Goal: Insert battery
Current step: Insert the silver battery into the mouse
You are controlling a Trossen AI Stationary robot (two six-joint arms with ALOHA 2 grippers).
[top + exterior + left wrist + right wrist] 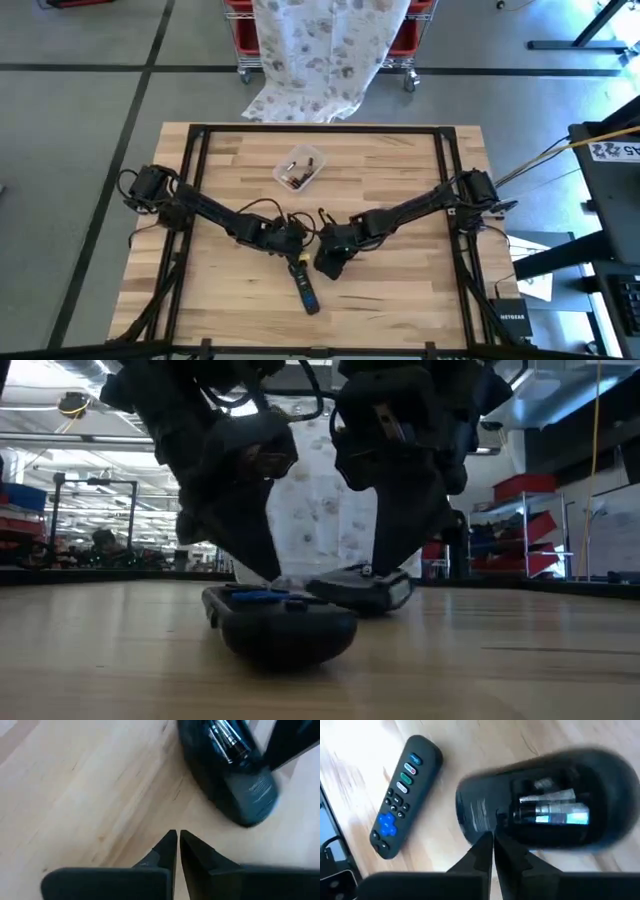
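A black mouse (pixel 545 805) lies belly up on the wooden table, its battery bay open with a battery (pixel 555 815) lying in it. The mouse also shows in the left wrist view (pixel 225 770). My right gripper (pixel 493 839) is shut, its tips at the mouse's near rim. My left gripper (pixel 175 837) is shut above bare wood, a short way from the mouse. In the high view both grippers meet at the table's middle, left (pixel 293 240) and right (pixel 326 260). My right gripper's shut fingertips (pixel 485 842) point down at the mouse's rim (pixel 470 820), beside the open bay. Whether they touch the rim or stand just above it, I cannot tell. The mouse rests flat on the table.
A black remote (pixel 305 286) with coloured buttons lies on the table just nearer than the grippers, beside the mouse (pixel 405 795). A clear tub (pixel 298 168) with small items stands toward the far edge. A black frame (pixel 190 200) runs along the table's sides.
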